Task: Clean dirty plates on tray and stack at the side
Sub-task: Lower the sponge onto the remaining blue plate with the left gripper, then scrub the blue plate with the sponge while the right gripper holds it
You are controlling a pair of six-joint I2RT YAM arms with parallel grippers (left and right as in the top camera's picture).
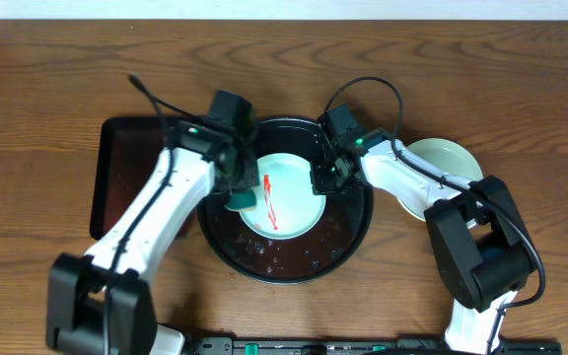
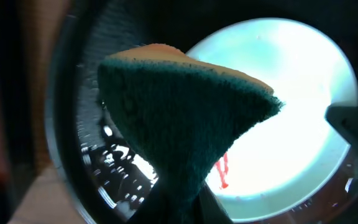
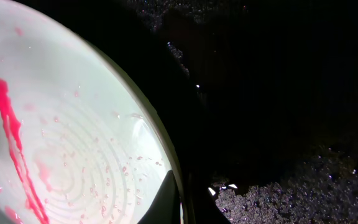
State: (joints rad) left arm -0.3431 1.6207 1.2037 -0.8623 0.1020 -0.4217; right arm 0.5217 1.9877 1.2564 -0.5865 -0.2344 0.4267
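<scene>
Currently: left gripper (image 1: 238,189) clamped on green sponge (image 2: 185,118), at the left edge of the mint plate (image 1: 289,202) inside the round black tray (image 1: 264,268). Right gripper (image 1: 324,176) apparently pinches that plate's rim. Keep it braced and wipe along the red streak (image 3: 11,134). Count: two plates visible, the second a plain pale plate (image 1: 452,158) on the surface at right; one sponge.

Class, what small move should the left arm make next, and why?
Probably sweep the sponge rightward over the red sauce streak: the left gripper holds it at the left edge of the mint plate, the streak looks unwiped, and the right gripper seems to pinch the rim.
</scene>
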